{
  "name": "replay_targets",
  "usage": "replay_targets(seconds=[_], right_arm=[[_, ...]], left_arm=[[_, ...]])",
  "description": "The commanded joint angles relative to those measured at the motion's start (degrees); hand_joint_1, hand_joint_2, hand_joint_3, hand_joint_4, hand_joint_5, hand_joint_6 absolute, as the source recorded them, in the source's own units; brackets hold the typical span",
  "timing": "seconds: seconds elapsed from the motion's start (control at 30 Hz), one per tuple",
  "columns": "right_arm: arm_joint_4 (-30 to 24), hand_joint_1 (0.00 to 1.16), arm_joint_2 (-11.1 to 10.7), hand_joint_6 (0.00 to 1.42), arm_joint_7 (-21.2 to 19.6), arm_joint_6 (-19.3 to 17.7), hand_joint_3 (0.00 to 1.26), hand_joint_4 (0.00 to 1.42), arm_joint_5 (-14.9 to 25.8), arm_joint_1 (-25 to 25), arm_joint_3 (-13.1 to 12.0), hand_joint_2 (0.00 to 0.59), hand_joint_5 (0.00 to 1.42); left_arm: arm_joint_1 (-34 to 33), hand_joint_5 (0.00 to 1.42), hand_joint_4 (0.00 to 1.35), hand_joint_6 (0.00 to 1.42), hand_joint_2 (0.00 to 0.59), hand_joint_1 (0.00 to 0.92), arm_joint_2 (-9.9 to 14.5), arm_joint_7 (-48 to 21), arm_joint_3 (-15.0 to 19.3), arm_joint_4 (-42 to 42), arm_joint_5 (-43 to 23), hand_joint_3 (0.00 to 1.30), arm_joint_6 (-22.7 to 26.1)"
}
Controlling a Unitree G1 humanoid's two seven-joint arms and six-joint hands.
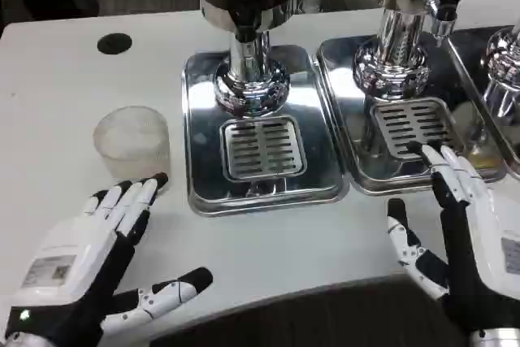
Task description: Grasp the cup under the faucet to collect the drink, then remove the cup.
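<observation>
A clear plastic cup (132,140) stands upright on the white table, left of the steel drip tray (203,119). The dispenser faucet (244,14) hangs above that tray's slotted grate (262,147), with nothing under it. My left hand (97,262) is held open above the table just in front of the cup, its fingertips (150,187) close to the cup's base and the thumb spread to the right. My right hand (467,237) is open at the lower right, its fingertips (435,156) reaching the front lip of the second tray (341,111).
A second dispenser (398,46) stands on the right tray, and a third shows at the far right edge (504,62). A round black hole (114,43) sits in the table at the back left. The table's front edge runs along the bottom.
</observation>
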Motion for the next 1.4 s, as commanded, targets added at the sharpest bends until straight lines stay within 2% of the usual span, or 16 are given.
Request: replay_targets(seconds=[0.03, 0.5, 0.63, 0.83, 0.93, 1.07, 1.27, 1.4], right_arm=[[0.60, 0.44, -0.39, 0.22, -0.30, -0.90, 0.19, 0.13, 0.47, -0.22, -0.49, 0.464, 0.13], [0.41, 0.43, -0.35, 0.22, 0.22, -1.12, 0.20, 0.13, 1.13, -0.20, -0.70, 0.467, 0.14], [0.35, 0.43, -0.38, 0.23, 0.69, -0.86, 0.20, 0.14, 1.50, -0.56, -0.74, 0.467, 0.15], [-0.33, 0.43, 0.54, 0.23, 0.51, -0.17, 0.20, 0.14, 1.26, -0.51, -0.66, 0.467, 0.15], [-0.43, 0.42, 0.97, 0.23, 0.48, 0.23, 0.20, 0.14, 0.92, -0.13, -0.47, 0.467, 0.15], [-0.57, 0.42, 1.19, 0.23, 0.44, 0.32, 0.20, 0.15, 1.11, 0.05, -0.52, 0.467, 0.15], [-0.36, 0.42, 1.44, 0.23, 0.40, 0.37, 0.20, 0.15, 1.12, -0.43, -0.48, 0.467, 0.16], [-0.30, 0.42, 1.64, 0.23, 0.39, 0.47, 0.21, 0.15, 1.11, -0.60, -0.45, 0.467, 0.16]], left_arm=[[-0.05, 0.00, 0.00, 0.00, 0.095, 0.000, -0.01, 0.66, -0.04, 0.10, 0.03, 0.00, -0.29], [0.40, 0.00, 0.00, 0.00, 0.090, 0.000, -0.10, 1.02, 0.39, 0.19, -0.91, 0.00, -0.86], [0.89, 0.00, 0.00, 0.00, 0.091, 0.000, -0.20, 3.15, 1.27, 0.99, -2.55, 0.00, -3.62], [1.22, 0.00, 0.00, 0.12, 0.084, 0.000, -0.59, 6.66, 4.13, 4.14, -7.73, 0.00, -9.18], [0.67, 0.00, 0.00, 0.22, 0.080, 0.000, -0.82, 7.05, 5.56, 5.99, -10.68, 0.00, -11.79], [-0.50, 0.06, 0.00, 0.33, 0.067, 0.000, -1.21, 7.43, 7.34, 7.34, -13.09, 0.00, -13.76], [-3.75, 0.12, 0.00, 0.42, 0.051, 0.000, -1.45, 5.66, 9.25, 10.09, -16.48, 0.00, -13.30], [-7.68, 0.14, 0.00, 0.44, 0.048, 0.000, -1.13, 3.33, 9.61, 12.97, -18.35, 0.00, -10.91]])
